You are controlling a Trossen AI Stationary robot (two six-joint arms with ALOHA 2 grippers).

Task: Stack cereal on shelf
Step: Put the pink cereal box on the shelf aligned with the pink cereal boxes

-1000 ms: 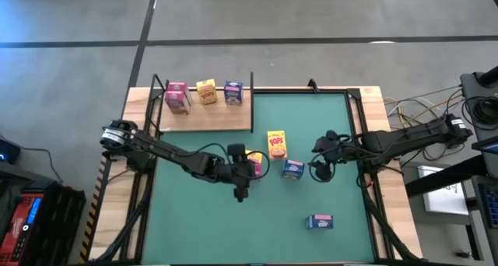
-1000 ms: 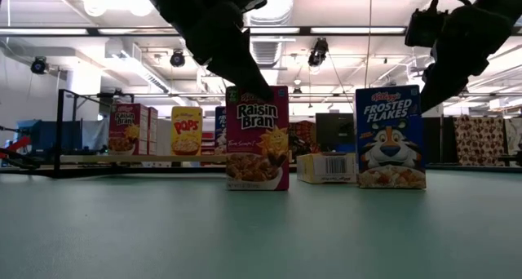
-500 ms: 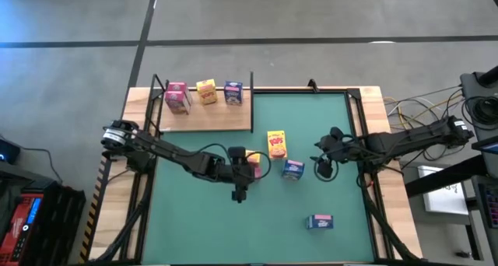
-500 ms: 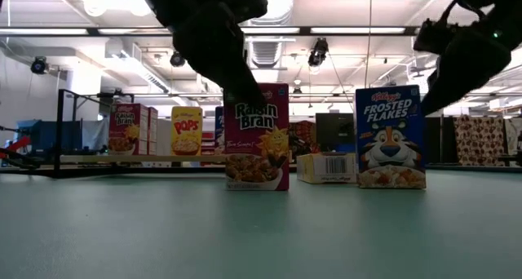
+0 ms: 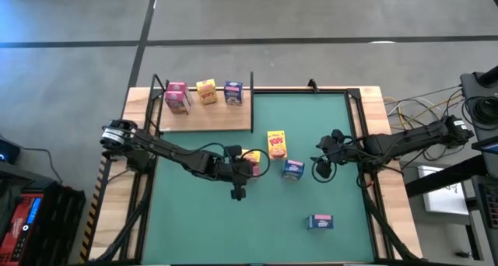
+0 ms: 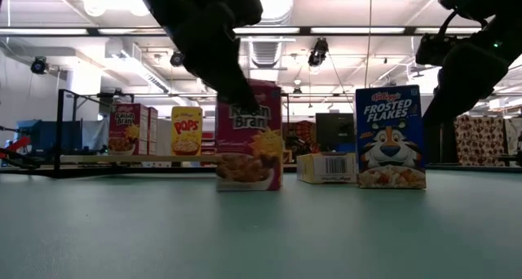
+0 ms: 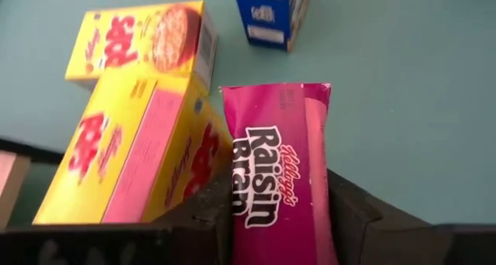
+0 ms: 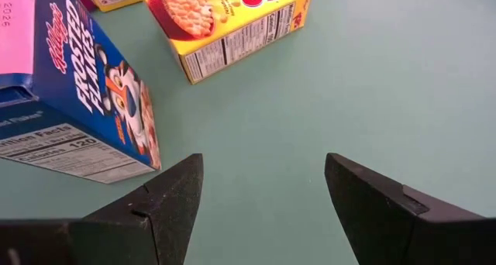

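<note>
The left end effector (image 7: 283, 211) pinches a magenta Raisin Bran box (image 7: 280, 168) between its two dark fingers (image 7: 353, 211), one on each broad side of the carton. In the low view that box (image 6: 249, 135) leans a little and appears to sit just off the green surface (image 6: 261, 230), with the left arm reaching down onto its top. From above, the left end effector (image 5: 241, 166) sits near the middle of the mat, with a yellow Pops box (image 5: 276, 144) just beyond it and a blue Frosted Flakes box (image 5: 292, 169) close on its right-hand side. In the left wrist view a second yellow box (image 7: 132, 153) lies right beside the held carton, touching or nearly touching it. The right end effector (image 5: 324, 169) hovers just beside the blue Frosted Flakes box, fingers (image 8: 167, 199) spread wide with only bare mat between them. Another blue box (image 5: 319, 222) lies flat by itself toward the near edge of the surface, well apart from the others. The shelf (image 5: 210, 118) sits at the far left corner of the surface, its light-wood board carrying four upright boxes: two magenta ones, one (image 5: 177, 97) behind the other, a yellow one (image 5: 206, 91) and a blue one (image 5: 233, 92).
</note>
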